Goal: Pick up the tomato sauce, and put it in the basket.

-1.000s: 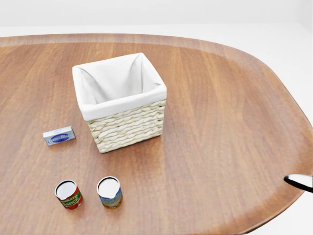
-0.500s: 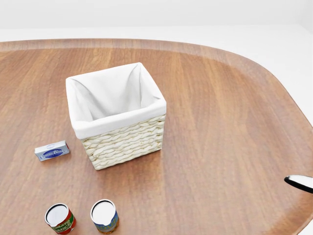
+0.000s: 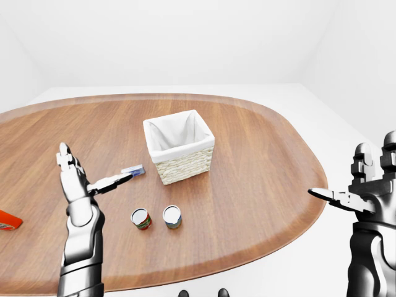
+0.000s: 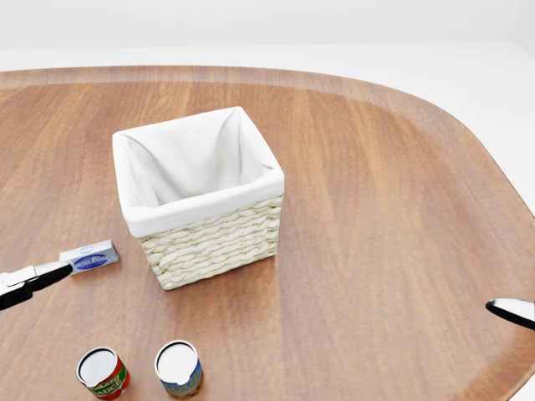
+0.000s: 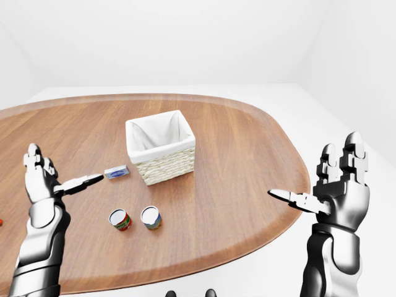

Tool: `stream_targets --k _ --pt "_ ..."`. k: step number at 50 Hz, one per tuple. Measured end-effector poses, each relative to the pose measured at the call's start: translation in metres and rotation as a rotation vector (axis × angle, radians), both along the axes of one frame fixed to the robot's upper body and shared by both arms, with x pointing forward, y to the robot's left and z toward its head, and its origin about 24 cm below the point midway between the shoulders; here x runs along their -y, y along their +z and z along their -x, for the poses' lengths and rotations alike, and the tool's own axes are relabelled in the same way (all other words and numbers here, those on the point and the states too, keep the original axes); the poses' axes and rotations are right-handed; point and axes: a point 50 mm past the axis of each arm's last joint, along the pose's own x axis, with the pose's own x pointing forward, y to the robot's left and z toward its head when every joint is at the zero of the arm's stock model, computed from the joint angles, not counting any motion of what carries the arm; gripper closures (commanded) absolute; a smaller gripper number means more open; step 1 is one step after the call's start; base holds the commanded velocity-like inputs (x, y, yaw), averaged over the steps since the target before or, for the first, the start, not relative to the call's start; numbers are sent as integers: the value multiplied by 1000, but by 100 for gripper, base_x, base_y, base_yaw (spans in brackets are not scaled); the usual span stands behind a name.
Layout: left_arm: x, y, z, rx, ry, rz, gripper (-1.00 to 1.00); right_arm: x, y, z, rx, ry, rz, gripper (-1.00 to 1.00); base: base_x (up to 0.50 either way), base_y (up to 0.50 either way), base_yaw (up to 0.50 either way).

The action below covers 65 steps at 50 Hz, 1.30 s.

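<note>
I see my left hand (image 3: 77,182) raised upright, fingers spread, holding nothing; my right hand (image 5: 337,185) likewise open beyond the table (image 4: 401,209) edge. The tomato sauce (image 4: 101,373) stands beside another can (image 4: 179,368), below the basket (image 4: 201,196). Only the two eye views show an orange object (image 3: 8,219) at far left.

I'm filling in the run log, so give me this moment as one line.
stage: pre-grasp | left hand: open, raised | right hand: open, off table | tomato sauce: upright on table, untouched | basket: empty
</note>
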Motion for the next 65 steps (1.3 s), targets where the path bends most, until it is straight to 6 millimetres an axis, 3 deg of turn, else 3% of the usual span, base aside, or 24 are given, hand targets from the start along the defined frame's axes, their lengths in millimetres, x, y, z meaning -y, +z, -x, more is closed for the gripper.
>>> stream_targets --k 11,22,47,65 --pt "28 14 8 -105 -146 -459 -100 0 0 -1 -1 1 1 -100 0 0 0" --pt "36 5 18 -267 -196 -706 -100 -1 -1 -2 -6 2 -1 -100 0 0 0" --pt "42 -52 19 -575 -292 -861 -100 -1 -5 -3 -22 3 -6 -100 0 0 0" --pt "45 -83 23 -707 -351 -907 -100 -1 -6 -4 -28 5 -7 -100 0 0 0"
